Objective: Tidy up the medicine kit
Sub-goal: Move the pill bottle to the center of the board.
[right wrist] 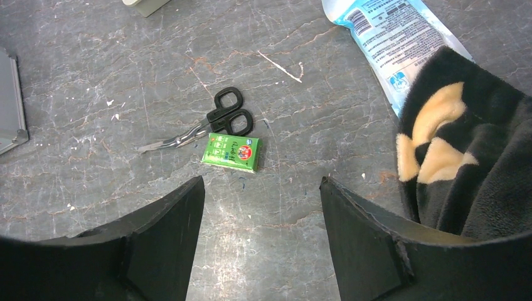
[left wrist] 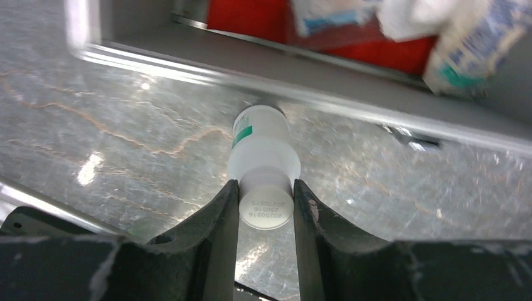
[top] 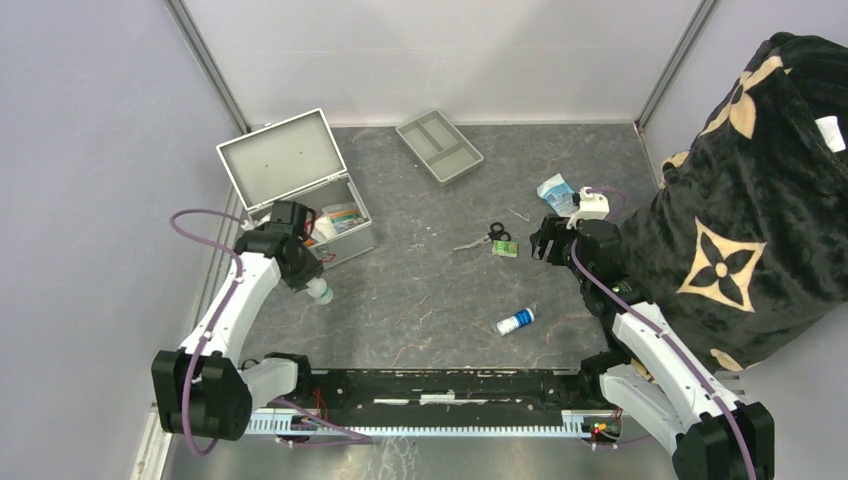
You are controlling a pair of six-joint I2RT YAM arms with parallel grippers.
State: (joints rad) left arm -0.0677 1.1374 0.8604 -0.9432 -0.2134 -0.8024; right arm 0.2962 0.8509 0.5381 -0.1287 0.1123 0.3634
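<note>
The medicine kit (top: 352, 246) stands at the back left with its lid (top: 283, 158) raised; red and white items lie inside. A small white bottle (left wrist: 262, 147) with a green label is held above the table just in front of the kit. My left gripper (left wrist: 266, 188) has both fingers pressed on the bottle's narrow, date-stamped end. From above, that gripper (top: 312, 282) sits just in front of the kit over the bottle (top: 320, 292). My right gripper (right wrist: 262, 182) hangs open and empty above the table, near black scissors (right wrist: 207, 125) and a green packet (right wrist: 231, 152).
A shallow grey divided tray (top: 438, 146) lies at the back. A white bottle with a blue cap (top: 516, 321) lies near the front centre. A blue-and-white pouch (right wrist: 392, 37) rests beside a black patterned blanket (top: 760, 200) that fills the right side.
</note>
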